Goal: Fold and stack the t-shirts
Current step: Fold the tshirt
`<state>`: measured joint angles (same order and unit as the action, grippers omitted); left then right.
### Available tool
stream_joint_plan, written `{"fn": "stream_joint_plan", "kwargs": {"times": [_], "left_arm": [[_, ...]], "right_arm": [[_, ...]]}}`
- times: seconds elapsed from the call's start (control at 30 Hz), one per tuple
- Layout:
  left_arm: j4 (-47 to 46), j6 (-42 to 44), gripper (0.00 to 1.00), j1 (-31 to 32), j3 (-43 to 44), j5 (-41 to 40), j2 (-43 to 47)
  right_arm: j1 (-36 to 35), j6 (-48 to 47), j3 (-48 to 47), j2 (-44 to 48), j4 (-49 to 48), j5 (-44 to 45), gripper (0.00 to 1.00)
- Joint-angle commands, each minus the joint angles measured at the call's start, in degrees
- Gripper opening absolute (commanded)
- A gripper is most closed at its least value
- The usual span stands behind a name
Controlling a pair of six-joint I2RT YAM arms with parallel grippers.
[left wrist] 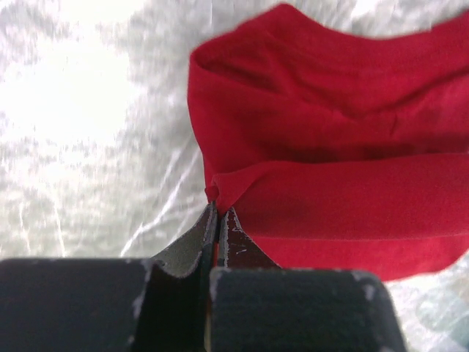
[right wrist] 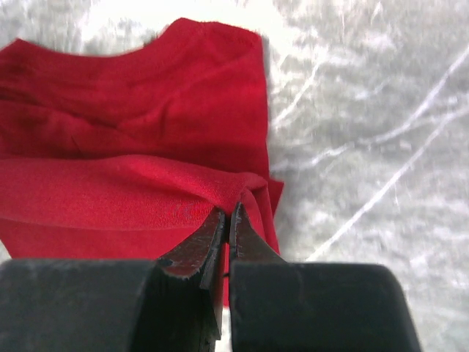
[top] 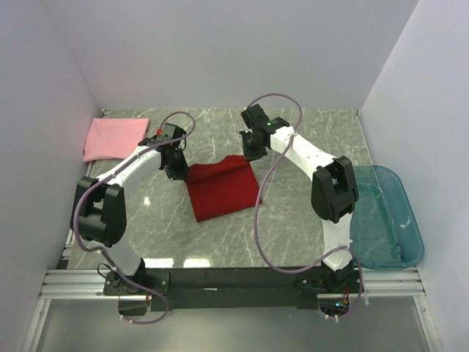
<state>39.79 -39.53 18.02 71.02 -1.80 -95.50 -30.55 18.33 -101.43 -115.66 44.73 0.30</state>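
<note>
REMOTE FOLDING RIG: I have both arms reaching to the far edge of the deep red t-shirt [top: 222, 192], which lies as a rough rectangle in the middle of the marble table [top: 315, 136]. The left end effector [left wrist: 218, 208] is clamped tight on the shirt's far left corner. The right end effector [right wrist: 229, 214] is clamped tight on its far right corner, and the cloth bunches at both sets of tips.

From above, the wrists cover the fingertips, so only the wrist cameras show the grips. There the gripped edge stands as a band in front of the rest of the shirt, with a dark crease behind it. It is clear of the table. A curved neckline [right wrist: 183, 28] shows at the top of the right wrist view. I cannot make out the sleeves, and both wrist views cut the shirt off at the frame edge.

The light pink t-shirt [top: 115, 138] lies folded flat in the far left corner beside the wall [top: 44, 110], well apart from the red one. The teal plastic bin [top: 385, 227] sits at the table's right edge, its near left part hidden behind the right arm [top: 335, 189].
</note>
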Motion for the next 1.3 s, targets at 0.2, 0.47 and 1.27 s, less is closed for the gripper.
{"fn": "stream_joint_plan", "kwargs": {"times": [0.2, 0.47, 1.27], "left_arm": [[-9.90, 1.82, 0.01, -1.67, -0.88, -3.20, -3.11], [-15.79, 2.00, 0.01, -1.67, -2.38, -3.12, -4.95], [-20.77, 0.41, 0.76, 1.40, -10.79, -4.98, 11.65]], "right_arm": [[2.24, 0.30, 4.39, -1.68, -12.21, 0.76, 0.00], [2.77, 2.94, 9.66, -3.08, -17.57, 0.85, 0.03], [3.21, -3.38, 23.29, 13.44, -31.28, -18.99, 0.44]]}}
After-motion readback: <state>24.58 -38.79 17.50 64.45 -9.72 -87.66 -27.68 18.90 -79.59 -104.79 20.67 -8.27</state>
